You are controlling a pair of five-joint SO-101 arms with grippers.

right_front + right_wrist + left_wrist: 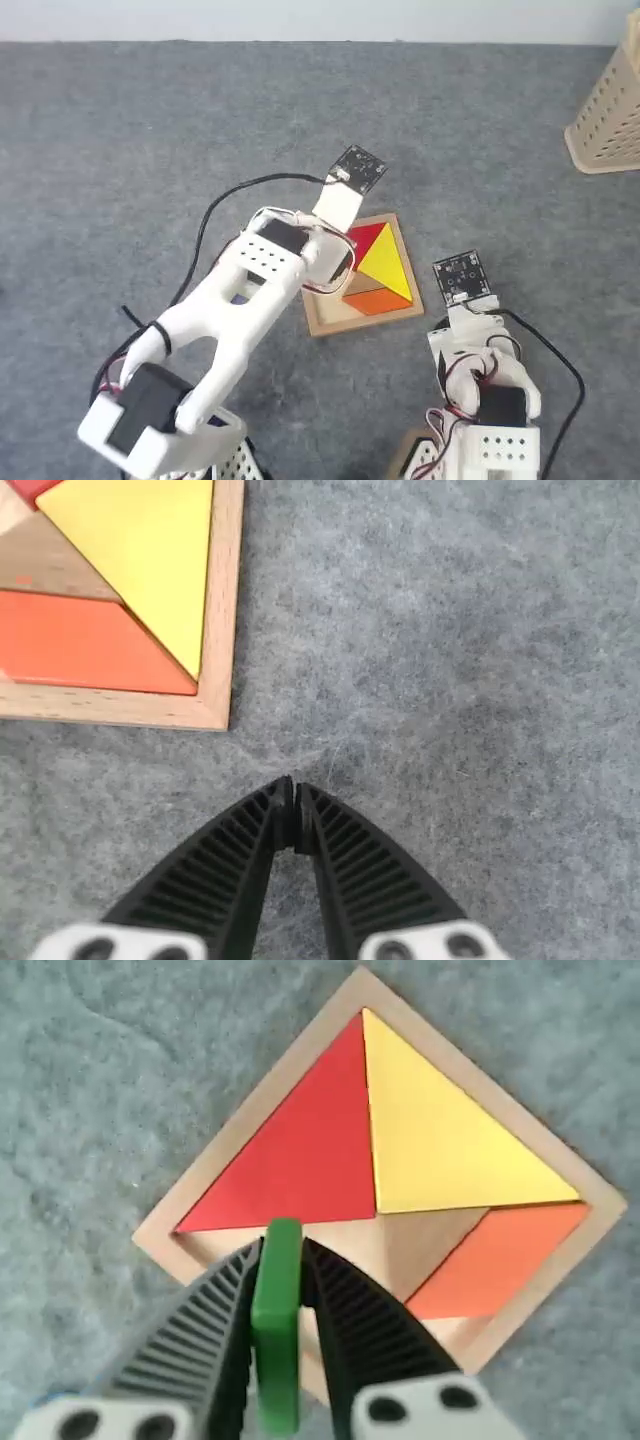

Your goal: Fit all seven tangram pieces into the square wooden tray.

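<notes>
The square wooden tray (258, 1110) lies on grey carpet and holds a red triangle (295, 1155), a yellow triangle (440, 1145) and an orange piece (495, 1260). Bare wood shows between them. My left gripper (283, 1245) hangs over the tray's open part, shut on a green piece (277, 1340) held on edge. In the high view the left arm (250, 300) covers the far-left part of the tray (370, 318). My right gripper (292, 795) is shut with nothing in it, low over the carpet just off a corner of the tray (232, 600).
A beige perforated container (610, 110) stands at the back right. A black cable (210, 220) loops over the carpet left of the left arm. The right arm's base (485, 420) sits at the near right. Open carpet stretches behind the tray.
</notes>
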